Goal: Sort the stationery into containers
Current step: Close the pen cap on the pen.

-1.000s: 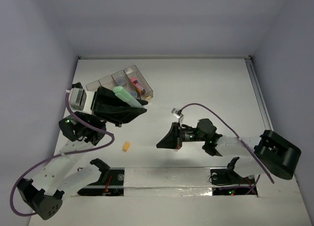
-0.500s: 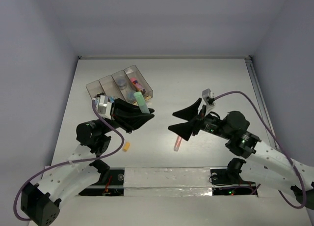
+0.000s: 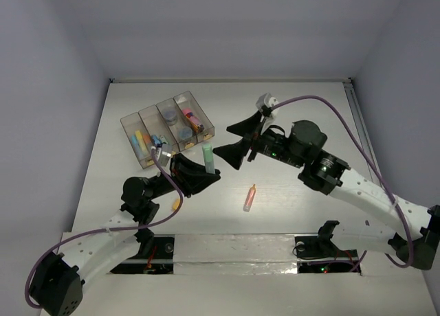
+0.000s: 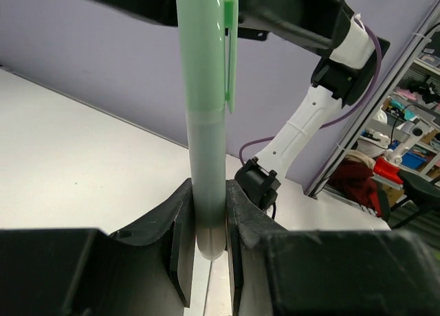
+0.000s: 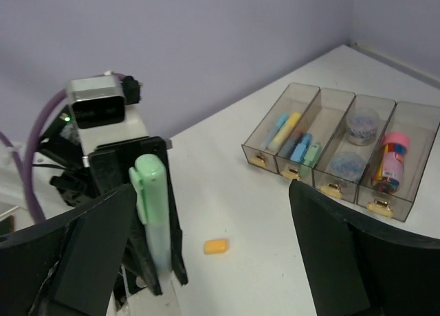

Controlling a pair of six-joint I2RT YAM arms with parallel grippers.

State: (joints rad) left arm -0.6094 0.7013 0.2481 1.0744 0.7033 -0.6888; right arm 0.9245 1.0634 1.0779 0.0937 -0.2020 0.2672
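My left gripper (image 3: 209, 174) is shut on the lower end of a pale green marker (image 3: 207, 157), which it holds upright above the table, in front of the tray. The left wrist view shows the marker (image 4: 205, 123) clamped between both jaws of that gripper (image 4: 208, 223). My right gripper (image 3: 223, 143) is open and empty, close to the marker's right; in its wrist view the marker (image 5: 152, 213) stands just beside the left finger. The smoky four-compartment tray (image 3: 124, 121) holds pens, blocks, round pots and pink markers. A pink-orange pen (image 3: 249, 198) and an orange block (image 3: 177, 204) lie loose on the table.
The tray (image 5: 323, 96) sits at the back left, its handles facing the arms. The orange block (image 5: 216, 246) lies just beside my left arm's wrist. Purple cables loop off both arms. Walls close the table at the back and both sides.
My right gripper opened, left the pink-orange pen on the table and rose toward the back left. My left gripper drew back from the tray with the green marker and turned it upright.
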